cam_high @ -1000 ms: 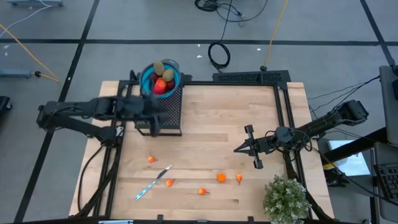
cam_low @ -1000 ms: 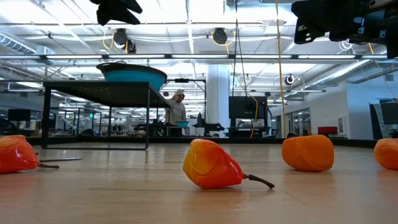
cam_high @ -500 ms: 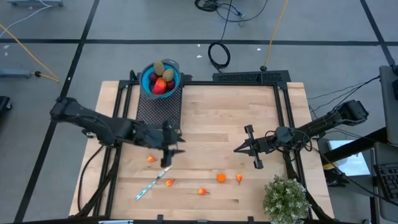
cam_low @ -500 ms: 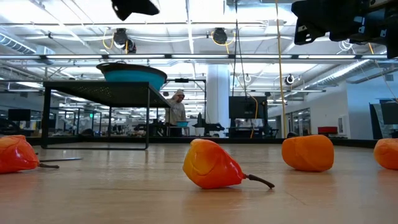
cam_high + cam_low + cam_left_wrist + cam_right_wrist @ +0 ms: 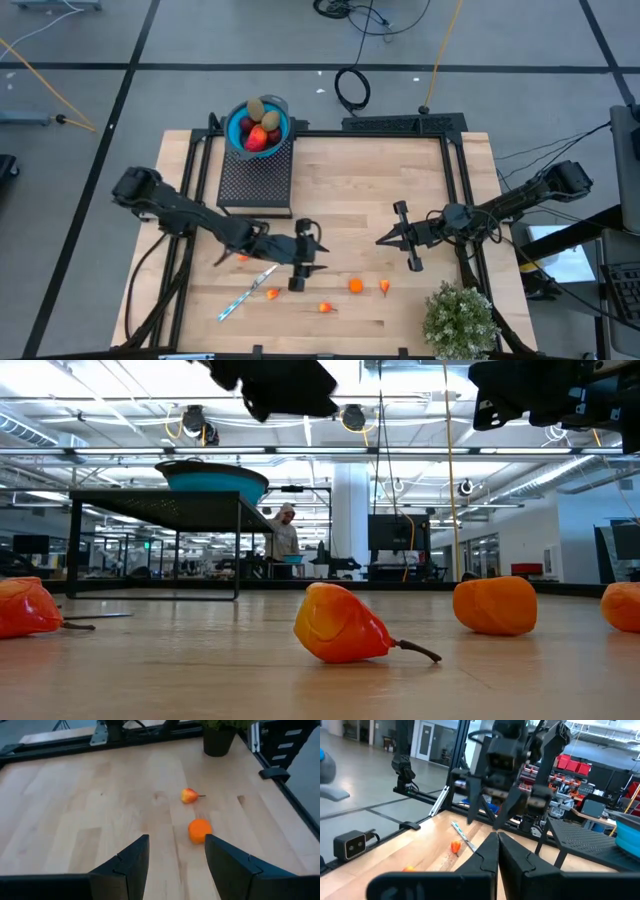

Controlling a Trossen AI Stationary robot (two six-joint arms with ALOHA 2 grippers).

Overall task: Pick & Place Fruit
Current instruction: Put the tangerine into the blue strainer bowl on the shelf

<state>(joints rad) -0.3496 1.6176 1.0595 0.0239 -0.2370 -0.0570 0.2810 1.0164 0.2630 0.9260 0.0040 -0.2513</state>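
Note:
Several fruit pieces fill a blue bowl [image 5: 258, 126] at the far left. More orange fruit lies loose on the wood: a round piece [image 5: 355, 286] [image 5: 200, 830], a pear-like one [image 5: 385, 288] [image 5: 189, 795], and small ones [image 5: 325, 307] [image 5: 272, 294] [image 5: 243, 256]. My left gripper [image 5: 318, 258] [image 5: 174, 851] hovers open over the table's middle, left of the round piece, with nothing between its fingers. My right gripper [image 5: 384, 241] [image 5: 497, 851] waits shut above the table at the right, holding nothing.
The bowl stands on a black mesh stand [image 5: 255, 180]. A thin silver-blue stick [image 5: 245, 296] lies near the front left. A bushy green plant [image 5: 460, 320] stands at the front right corner. Black frame rails [image 5: 455, 180] run along the table's sides.
My left gripper has swung from above the mesh stand by the bowl toward the table's middle and near edge, sinking lower and rolling as it went. It stayed open and carried nothing. The fruit has not moved.

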